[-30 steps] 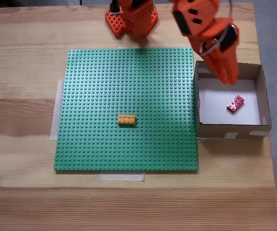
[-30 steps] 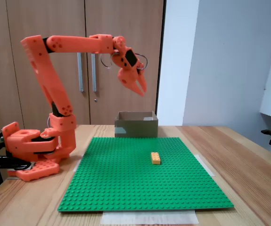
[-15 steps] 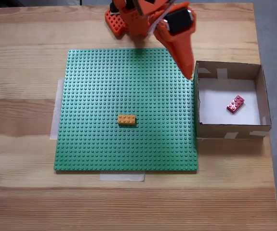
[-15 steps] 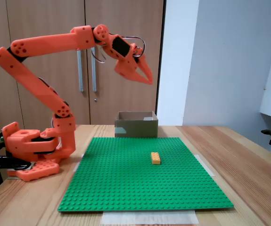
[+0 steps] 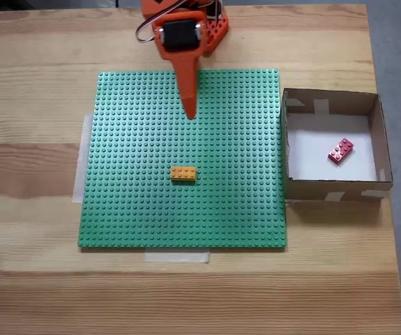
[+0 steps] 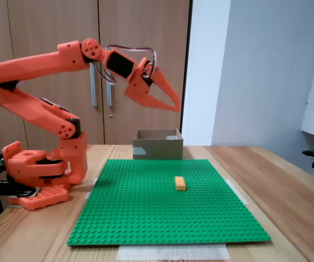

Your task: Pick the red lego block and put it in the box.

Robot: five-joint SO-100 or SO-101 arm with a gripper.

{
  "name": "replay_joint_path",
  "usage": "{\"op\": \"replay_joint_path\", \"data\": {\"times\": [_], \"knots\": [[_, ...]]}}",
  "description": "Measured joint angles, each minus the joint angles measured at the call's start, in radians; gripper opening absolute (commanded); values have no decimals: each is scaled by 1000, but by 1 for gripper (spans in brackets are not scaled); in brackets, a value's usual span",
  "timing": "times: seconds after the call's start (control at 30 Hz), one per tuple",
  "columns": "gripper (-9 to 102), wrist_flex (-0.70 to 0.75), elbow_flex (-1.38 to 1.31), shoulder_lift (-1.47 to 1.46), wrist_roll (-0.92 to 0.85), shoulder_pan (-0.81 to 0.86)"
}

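In the fixed view from above, a green studded baseplate [image 5: 183, 157] lies flat on the wooden table [image 5: 33, 279], with pale tape strips at its left and near edges. The orange gripper [image 5: 189, 114] hangs over the upper middle of the baseplate, pointing toward the near edge; its fingers read as one narrow taper here, and in the side-on fixed view the gripper [image 6: 174, 105] is held high above the table with its two tips drawn together, jaws closed and holding nothing. An orange-yellow brick [image 5: 183, 173] sits on the baseplate near its centre, well apart from the gripper; the side view shows the same brick [image 6: 180, 183] lying flat on the studs. To the right, the box [image 5: 331, 186] stands just beside the baseplate's right edge. The red lego block [image 5: 340, 150] lies inside it on the white floor, slightly right of centre and turned at an angle to the walls.
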Motion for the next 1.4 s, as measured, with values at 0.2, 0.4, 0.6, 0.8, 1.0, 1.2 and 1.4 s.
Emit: {"op": "replay_joint_path", "data": {"times": [0.2, 0.4, 0.6, 0.8, 1.0, 1.2, 1.4], "knots": [[-1, 0, 230, 160, -15, 25], [-1, 9, 456, 376, -14, 32], [-1, 57, 575, 532, -14, 66], [-1, 58, 630, 543, -14, 84], [-1, 77, 670, 580, -23, 98], [-1, 66, 707, 580, -48, 124], [-1, 64, 744, 580, -66, 138]]}}
